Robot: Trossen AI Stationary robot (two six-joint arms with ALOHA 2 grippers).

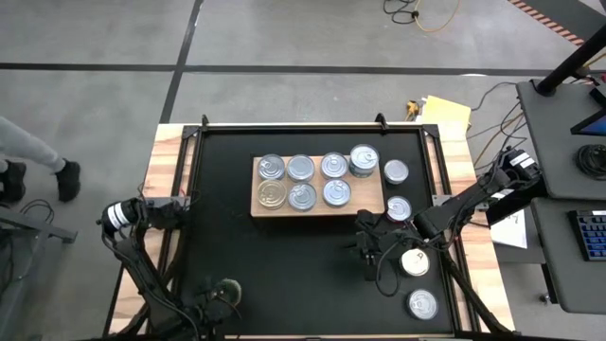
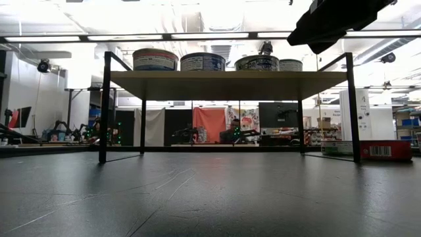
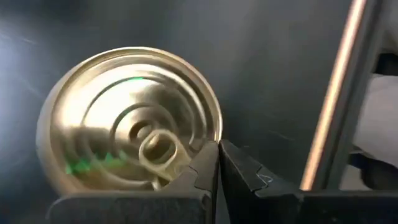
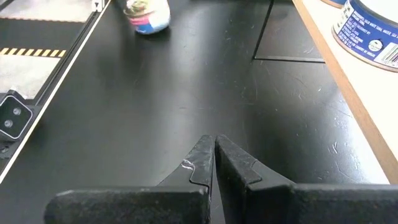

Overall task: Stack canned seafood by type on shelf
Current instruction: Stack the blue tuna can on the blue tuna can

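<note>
Eight tins (image 1: pixel 302 169) are counted on the shelf (image 1: pixel 258 206), which is set toward the far edge of the surface (image 1: pixel 284 275). Four more tins (image 1: pixel 422 304) are lined along the right edge, presumably awaiting sorting. The right gripper (image 1: pixel 365 254) is held just beside the shelf, jaws closed and empty. The left gripper (image 3: pixel 216 163) is positioned above a gold tin (image 3: pixel 127 121) near the front edge, jaws closed.

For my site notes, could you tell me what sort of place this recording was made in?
Probably a robotics lab or workshop: a concrete floor with taped lines, loose cables, a keyboard beside the table, and cluttered workstations behind the shelf.
</note>
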